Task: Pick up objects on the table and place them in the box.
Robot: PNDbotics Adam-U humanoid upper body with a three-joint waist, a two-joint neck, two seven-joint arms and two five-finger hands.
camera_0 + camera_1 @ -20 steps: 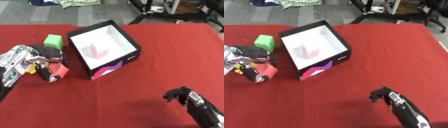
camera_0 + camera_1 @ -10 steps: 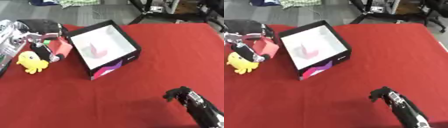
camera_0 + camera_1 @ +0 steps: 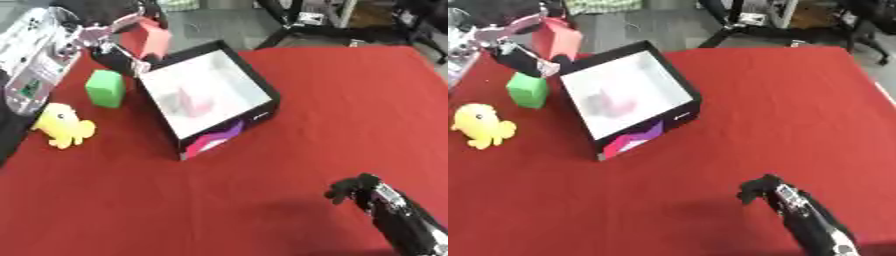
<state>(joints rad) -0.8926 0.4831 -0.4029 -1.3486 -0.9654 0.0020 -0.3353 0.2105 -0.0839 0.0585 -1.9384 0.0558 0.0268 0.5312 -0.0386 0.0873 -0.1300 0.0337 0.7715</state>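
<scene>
Fingers of our left hand (image 3: 114, 37) grip the red block (image 3: 150, 39) above the box (image 3: 262, 92); our right hand (image 3: 354, 189) is curled, empty. Green block (image 3: 105, 88) and yellow toy (image 3: 63, 126) remain.

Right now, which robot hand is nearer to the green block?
Left. The left robot hand, holding the red block, is just above-behind the green block; the right robot hand is far across the table.

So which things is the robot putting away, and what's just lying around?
For the job:
red block, held in the left hand
green block
yellow toy
box

Just there:
chair legs past the table
patterned cloth on the floor
</scene>
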